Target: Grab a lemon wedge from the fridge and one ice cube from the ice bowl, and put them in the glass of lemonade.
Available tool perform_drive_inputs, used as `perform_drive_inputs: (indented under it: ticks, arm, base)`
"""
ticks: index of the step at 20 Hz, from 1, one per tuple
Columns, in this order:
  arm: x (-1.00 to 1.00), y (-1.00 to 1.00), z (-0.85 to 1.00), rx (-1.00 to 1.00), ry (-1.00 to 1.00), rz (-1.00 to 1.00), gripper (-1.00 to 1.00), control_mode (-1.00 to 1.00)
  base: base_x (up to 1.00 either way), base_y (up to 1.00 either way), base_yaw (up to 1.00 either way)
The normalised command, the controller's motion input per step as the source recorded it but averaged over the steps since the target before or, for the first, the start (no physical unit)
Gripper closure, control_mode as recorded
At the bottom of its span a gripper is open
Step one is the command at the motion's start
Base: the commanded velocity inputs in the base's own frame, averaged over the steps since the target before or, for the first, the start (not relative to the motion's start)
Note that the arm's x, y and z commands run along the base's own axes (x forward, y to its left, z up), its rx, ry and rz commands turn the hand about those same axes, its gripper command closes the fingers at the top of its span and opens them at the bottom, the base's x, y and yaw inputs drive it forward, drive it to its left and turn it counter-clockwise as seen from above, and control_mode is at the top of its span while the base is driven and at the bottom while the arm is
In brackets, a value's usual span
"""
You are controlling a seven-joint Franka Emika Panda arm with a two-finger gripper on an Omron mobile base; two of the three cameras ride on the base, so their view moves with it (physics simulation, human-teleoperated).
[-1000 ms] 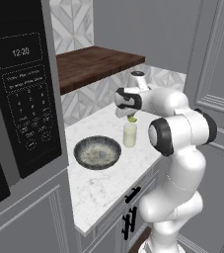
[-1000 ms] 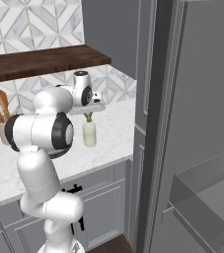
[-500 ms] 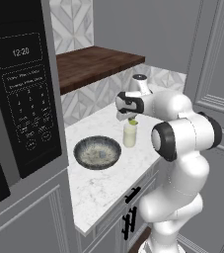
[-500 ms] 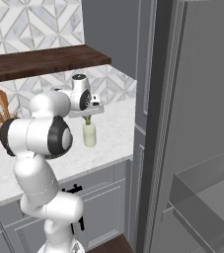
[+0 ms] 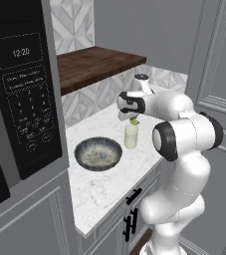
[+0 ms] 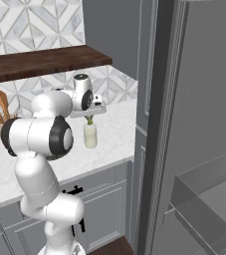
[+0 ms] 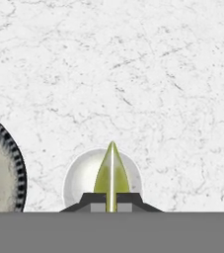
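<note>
Pinching a tiny yellow-green lemon wedge between its jaws, the two-finger gripper is closed tight on the piece, and the wedge's pointed end juts out beyond the dark fingertips. Directly below it stands the small cylindrical glass of pale creamy-yellow lemonade; in the hand view the wedge lies over the glass's round mouth, and in both base views it hangs just above the rim, apart from the liquid. The glass rests upright on the white marbled stone counter. Just beside it, to the left, sits the wide shallow ice bowl, dark speckled grey with a paler mottled inside; its contents cannot be made out. A dark brown wooden shelf runs along the far wall above the counter. The tall dark grey fridge stands to the right, well apart from the glass, with a door swung open.
</note>
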Motion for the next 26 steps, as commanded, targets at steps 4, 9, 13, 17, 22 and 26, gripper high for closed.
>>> perform_drive_inputs:
  ticks: [4,9,13,17,22,26]
  arm:
    - [0.09,0.03,-0.15,0.00,0.00,0.00,1.00,-1.00]
    - [0.04,-0.01,-0.14,0.00,-0.01,0.00,1.00,-1.00]
    - [0.00,-0.02,0.00,0.00,0.00,0.00,1.00,-1.00]
    - [0.00,0.00,0.00,0.00,0.00,0.00,1.00,-1.00]
    - [0.01,-0.04,0.00,0.00,0.00,0.00,1.00,-1.00]
    - [0.00,-0.01,0.00,0.00,0.00,0.00,1.00,-1.00]
  base:
    - [0.00,0.00,0.00]
    - [0.00,0.00,0.00]
    - [0.00,0.00,0.00]
    - [0.00,0.00,0.00]
    - [0.00,0.00,0.00]
    - [0.00,0.00,0.00]
